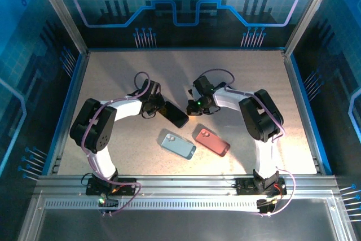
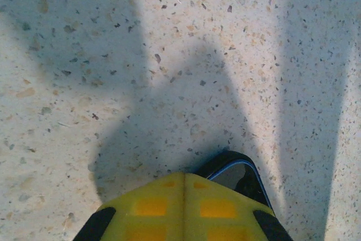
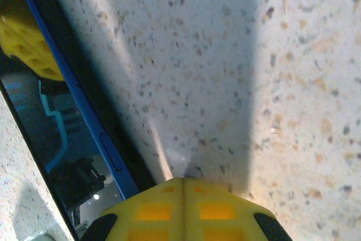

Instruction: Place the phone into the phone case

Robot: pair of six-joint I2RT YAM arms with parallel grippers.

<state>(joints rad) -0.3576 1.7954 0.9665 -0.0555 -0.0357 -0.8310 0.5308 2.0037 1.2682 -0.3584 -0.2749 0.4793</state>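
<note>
1. Phone [image 1: 176,114] in the top view lies flat and screen-up at mid-frame, between your two grippers. The left gripper [image 1: 158,104] is at its upper-left end and the right gripper [image 1: 194,107] is just beside its right edge. Below it sit what look like a light blue case [image 1: 178,145] and a red case [image 1: 212,141], both apart from the phone.
2. Left wrist view: your left gripper [image 2: 183,182] has its yellow pads pressed together with nothing between them. A rounded corner of the phone [image 2: 237,173] peeks out at lower right, touching the fingers or just under them; you cannot tell which.
3. Right wrist view: your right gripper [image 3: 183,187] is likewise closed and empty. The phone [image 3: 56,122] runs down the left of the frame, showing its glossy screen and blue side rail. Treat it as stiff, slick and sitting in a black case. You will likely need to press it down into the case.
</note>
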